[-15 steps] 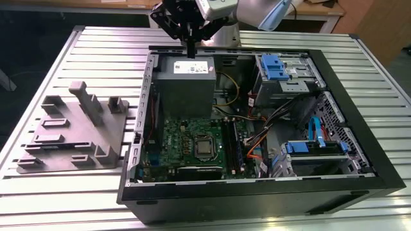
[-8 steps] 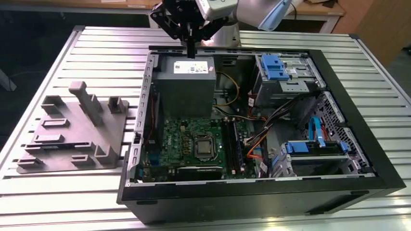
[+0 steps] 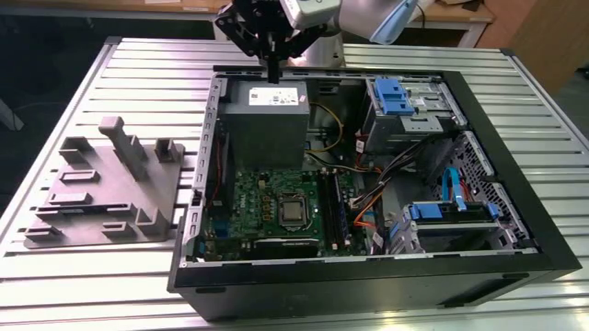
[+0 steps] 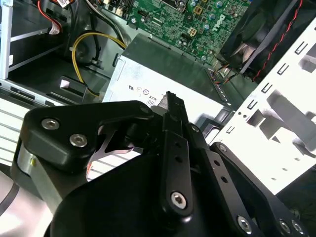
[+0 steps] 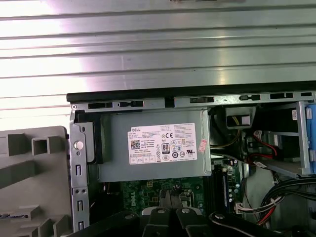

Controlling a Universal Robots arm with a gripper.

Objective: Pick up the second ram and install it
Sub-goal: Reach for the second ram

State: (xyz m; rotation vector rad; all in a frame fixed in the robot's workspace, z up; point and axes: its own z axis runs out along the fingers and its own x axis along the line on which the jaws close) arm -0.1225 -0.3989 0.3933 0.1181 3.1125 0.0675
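My gripper (image 3: 274, 77) hangs over the back of the open computer case (image 3: 515, 227), just above the grey power supply (image 3: 265, 103). Its fingers (image 4: 172, 106) are pressed together with nothing showing between them. A thin dark strip (image 3: 72, 208) lies in a slot of the grey moulded tray (image 3: 101, 200) at the exterior view's left. It may be the second ram; I cannot tell for sure. The same strip (image 5: 10, 216) shows at the tray's edge in the first wrist view. The green motherboard (image 3: 272, 203) has long memory slots (image 3: 337, 210) beside the processor socket.
The case stands on a ribbed metal table (image 3: 92, 69). Blue drive cages (image 3: 396, 96) and loose cables (image 3: 405, 165) fill the case's side at the exterior view's right. Yellow wires (image 4: 81, 47) run beside the power supply, and a fan (image 4: 266, 29) sits by the case wall.
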